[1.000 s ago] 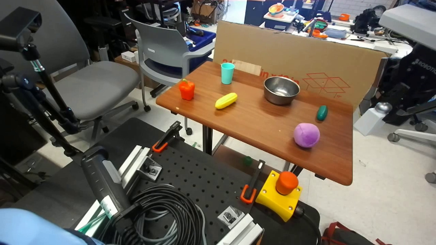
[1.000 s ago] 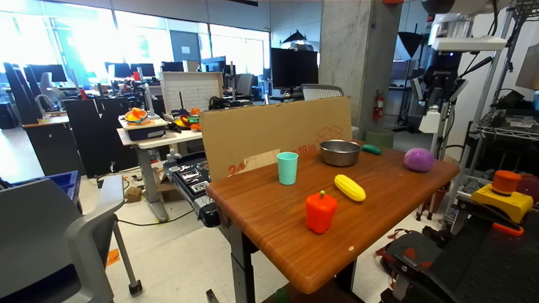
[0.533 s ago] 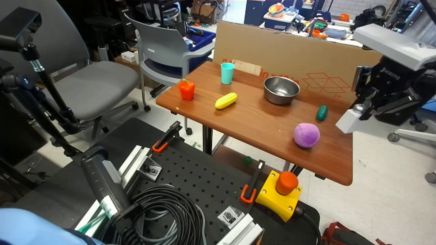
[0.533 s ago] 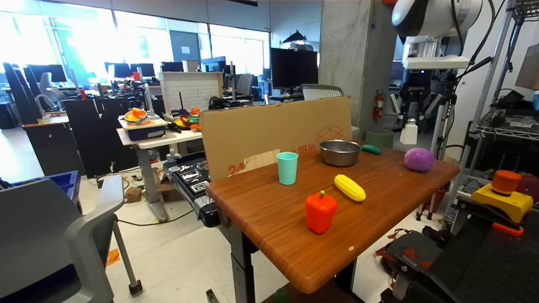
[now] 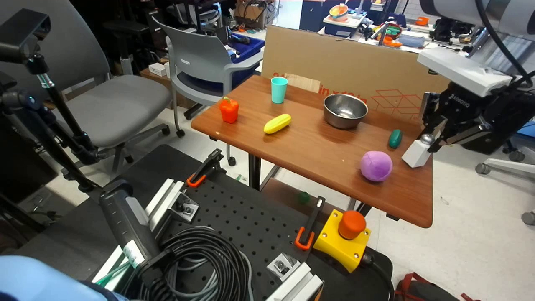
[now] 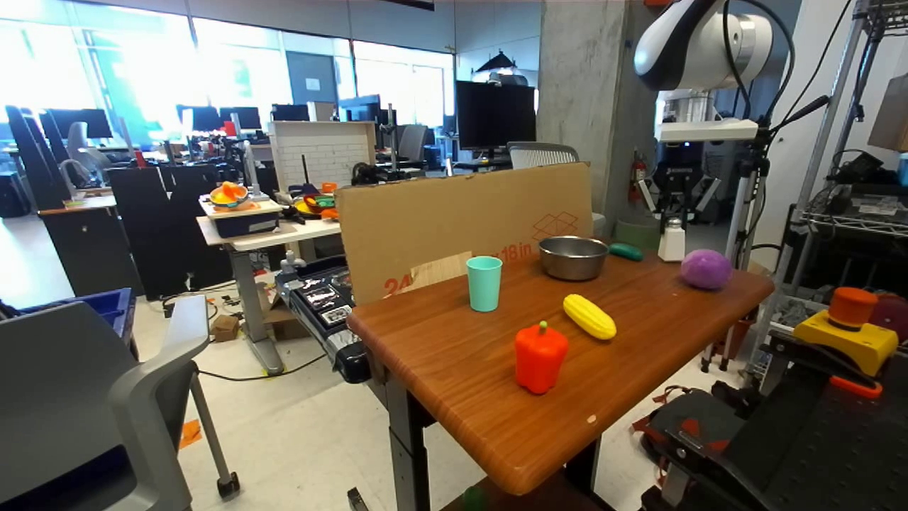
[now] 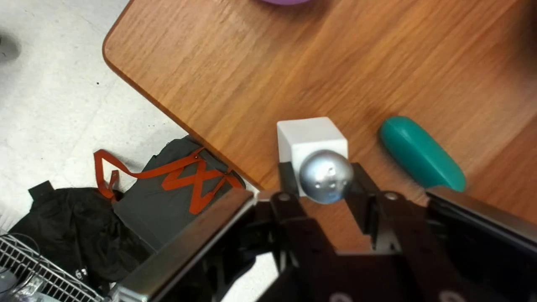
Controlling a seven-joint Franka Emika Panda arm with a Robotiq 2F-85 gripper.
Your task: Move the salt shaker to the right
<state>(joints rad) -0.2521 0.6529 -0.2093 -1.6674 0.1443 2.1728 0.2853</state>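
Note:
The salt shaker (image 5: 416, 154) has a white squared body and a silver domed cap with holes. It also shows in an exterior view (image 6: 672, 245) and in the wrist view (image 7: 312, 132). My gripper (image 5: 432, 136) is shut on it near the cap, one dark finger on each side, as the wrist view (image 7: 322, 179) shows. The shaker is low over the end of the wooden table (image 5: 317, 146), between the purple ball (image 5: 376, 166) and the table's end edge. I cannot tell whether its base touches the table.
A green toy (image 7: 421, 153) lies close beside the shaker. A metal bowl (image 5: 345, 110), a yellow toy (image 5: 277, 124), a teal cup (image 5: 279, 90) and a red pepper (image 5: 229, 110) stand farther along the table. A cardboard sheet (image 6: 461, 220) lines the back edge.
My gripper has come in over the table end from beyond it and moved down, carrying the salt shaker. The other objects on the table have not moved.

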